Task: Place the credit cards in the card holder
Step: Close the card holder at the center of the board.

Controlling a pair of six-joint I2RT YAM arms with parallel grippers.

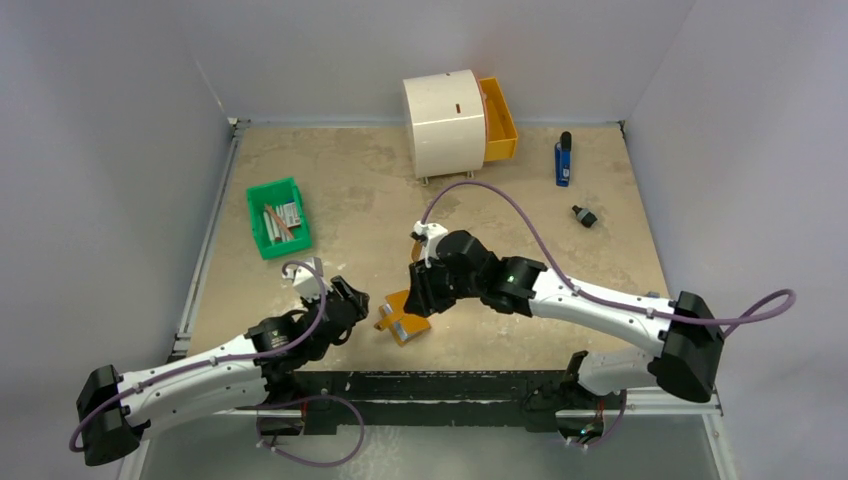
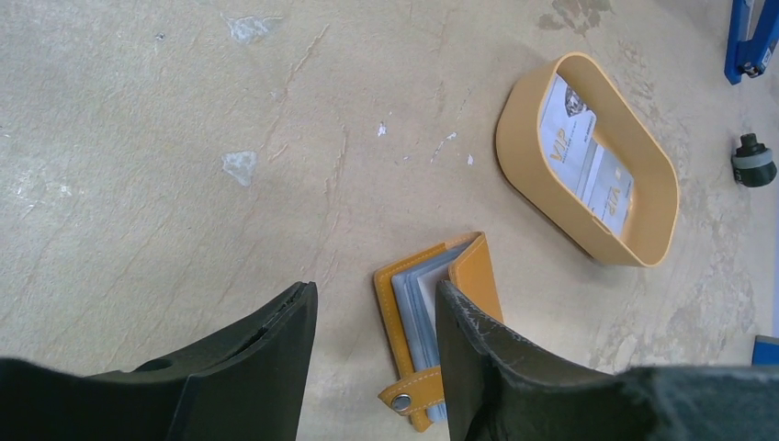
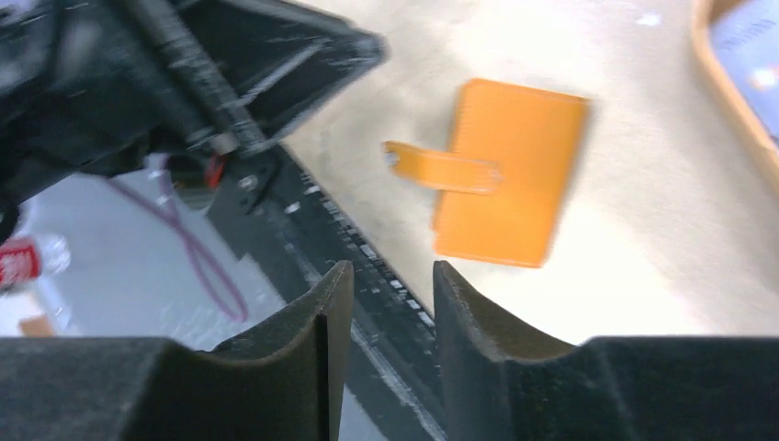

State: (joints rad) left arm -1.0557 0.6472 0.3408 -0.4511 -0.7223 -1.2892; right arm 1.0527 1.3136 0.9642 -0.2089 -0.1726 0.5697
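Observation:
The card holder (image 2: 459, 303), an orange-tan wallet with a snap strap, lies near the table's front edge, its cover partly raised over pale sleeves. It also shows in the top view (image 1: 403, 322) and the right wrist view (image 3: 510, 175). The credit cards (image 2: 583, 156), pale with "VIP" print, lie in the oval tan tray (image 2: 533, 197) beyond it. My left gripper (image 2: 372, 303) is open and empty, low beside the wallet's left edge. My right gripper (image 3: 390, 276) is open and empty, above the wallet's right side. In the top view the right arm hides the tray.
A white cabinet (image 1: 445, 120) with an orange drawer stands at the back. A green bin (image 1: 277, 215) of sticks is at the left. A blue object (image 1: 563, 160) and a small black knob (image 1: 584, 215) lie at the back right. The table's front edge (image 1: 450, 380) is close to the wallet.

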